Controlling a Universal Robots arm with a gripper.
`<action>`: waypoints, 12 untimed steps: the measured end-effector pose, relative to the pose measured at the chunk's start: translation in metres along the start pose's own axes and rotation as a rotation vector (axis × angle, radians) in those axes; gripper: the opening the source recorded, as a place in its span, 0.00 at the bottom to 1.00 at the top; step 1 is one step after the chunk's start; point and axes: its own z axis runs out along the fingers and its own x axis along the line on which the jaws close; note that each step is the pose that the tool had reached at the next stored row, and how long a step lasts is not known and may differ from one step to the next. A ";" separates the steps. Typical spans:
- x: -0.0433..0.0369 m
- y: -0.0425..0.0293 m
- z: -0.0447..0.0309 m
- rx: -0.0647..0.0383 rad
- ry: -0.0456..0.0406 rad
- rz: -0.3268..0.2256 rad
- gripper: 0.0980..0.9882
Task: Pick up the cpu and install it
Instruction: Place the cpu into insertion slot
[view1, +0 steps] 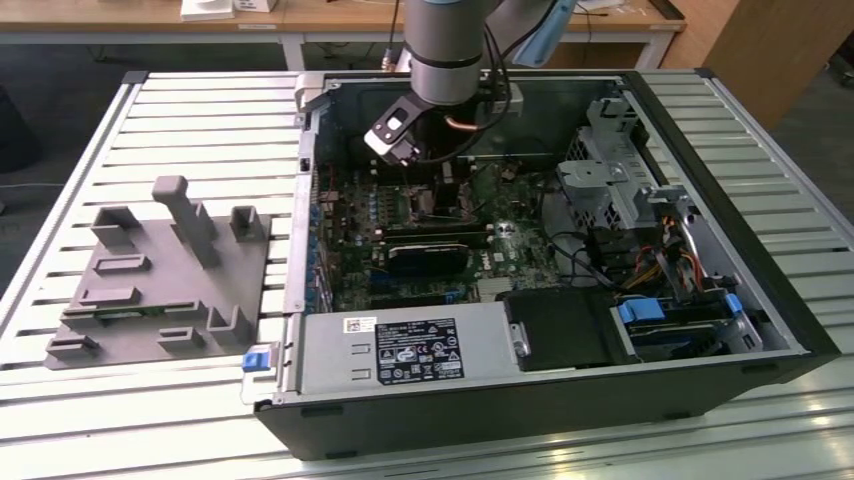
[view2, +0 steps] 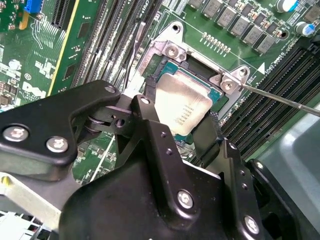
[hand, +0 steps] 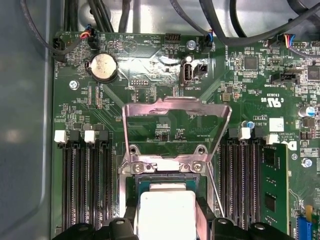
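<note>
**A:** Which step is in hand?

**B:** The installing, I judge. The gripper (view2: 180, 114) is low inside the computer case (view1: 534, 415), over the far part of the motherboard (hand: 150, 70). Its fingers (view2: 207, 135) are pressed on two opposite edges of the cpu (view2: 182, 100).

**A:** Where is the cpu exactly?

**B:** At the open socket (view2: 200, 64), with the metal frame (hand: 177, 106) raised beside it. I cannot tell if it is fully seated or just above.

**A:** What does the move call for?

**B:** In my opinion, the chip must be flat, its edges square with the socket, and no force.

**A:** How does it look?

**B:** It is thin and square. The top is shiny silvery-grey with small print.
</note>
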 end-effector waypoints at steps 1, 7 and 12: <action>0.0000 0.0001 0.0000 0.000 -0.0001 -0.002 0.49; 0.0000 0.0002 0.0001 0.000 0.0001 -0.004 0.49; 0.0001 0.0002 0.0002 -0.001 0.0006 -0.004 0.57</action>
